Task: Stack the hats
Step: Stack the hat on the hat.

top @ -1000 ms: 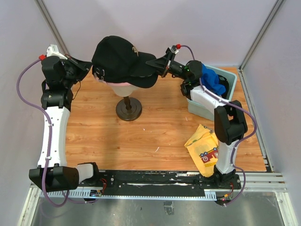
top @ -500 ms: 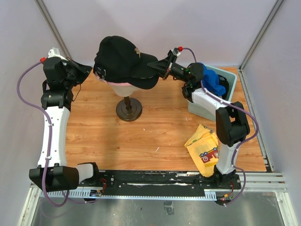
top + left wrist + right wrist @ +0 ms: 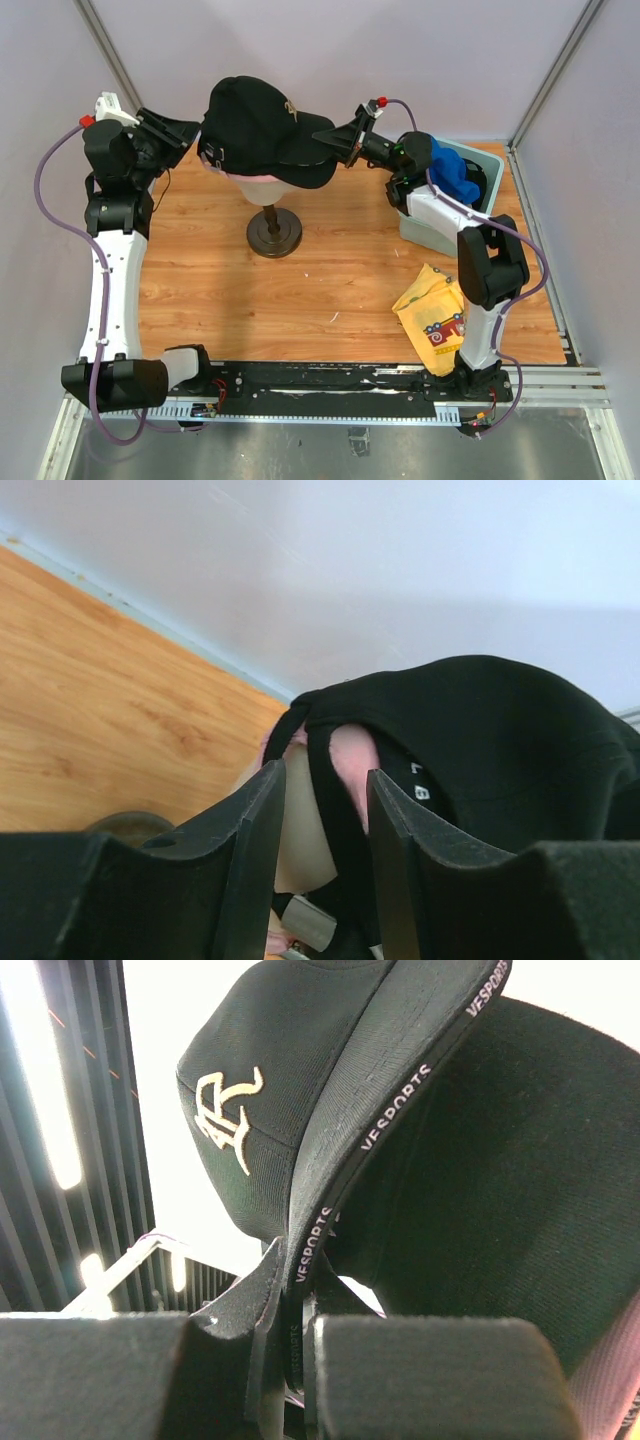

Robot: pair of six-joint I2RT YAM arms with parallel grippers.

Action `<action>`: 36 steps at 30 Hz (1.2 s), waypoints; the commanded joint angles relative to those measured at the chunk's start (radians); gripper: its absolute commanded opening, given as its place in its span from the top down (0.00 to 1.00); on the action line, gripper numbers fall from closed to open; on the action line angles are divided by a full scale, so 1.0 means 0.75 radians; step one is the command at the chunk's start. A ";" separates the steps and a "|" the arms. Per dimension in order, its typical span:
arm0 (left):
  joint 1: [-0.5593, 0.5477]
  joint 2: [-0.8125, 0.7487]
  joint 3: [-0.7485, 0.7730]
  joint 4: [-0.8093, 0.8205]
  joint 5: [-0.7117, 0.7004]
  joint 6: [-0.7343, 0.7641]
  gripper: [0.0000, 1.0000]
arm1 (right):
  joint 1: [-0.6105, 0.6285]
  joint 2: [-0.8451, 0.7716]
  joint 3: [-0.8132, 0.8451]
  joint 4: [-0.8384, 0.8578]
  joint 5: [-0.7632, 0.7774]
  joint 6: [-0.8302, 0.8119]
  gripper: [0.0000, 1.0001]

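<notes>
A black cap (image 3: pixel 250 115) with a pale logo (image 3: pixel 228 1115) sits on top of a pink hat (image 3: pixel 240 178) on the cream mannequin head. My right gripper (image 3: pixel 338 140) is shut on the black cap's brim (image 3: pixel 340 1160), pinching its edge between both fingers (image 3: pixel 262 1290). My left gripper (image 3: pixel 185 135) is open at the back of the cap. Its fingers (image 3: pixel 255 820) straddle the black rear strap (image 3: pixel 325 770) without pressing it. The pink hat (image 3: pixel 352 770) shows behind the strap. A bright blue hat (image 3: pixel 455 172) lies in the bin at right.
The mannequin's dark round stand (image 3: pixel 273 232) rests on the wooden table mid-left. A grey-blue bin (image 3: pixel 487 165) stands at the back right, under the right arm. A yellow cloth with red print (image 3: pixel 432 305) lies at front right. Walls close in behind and at the sides.
My left gripper has opened and let go of the cap's back, staying next to it. The black cap settled slightly to the right on the head. The right gripper keeps its hold.
</notes>
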 commanded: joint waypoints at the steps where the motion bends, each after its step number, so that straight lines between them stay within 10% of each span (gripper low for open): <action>1: 0.005 -0.025 0.010 0.095 0.069 -0.041 0.57 | 0.020 0.057 0.013 -0.074 -0.191 -0.064 0.97; 36: 0.005 0.080 0.072 -0.044 0.015 0.021 0.53 | 0.012 0.068 0.047 -0.039 -0.198 -0.039 0.97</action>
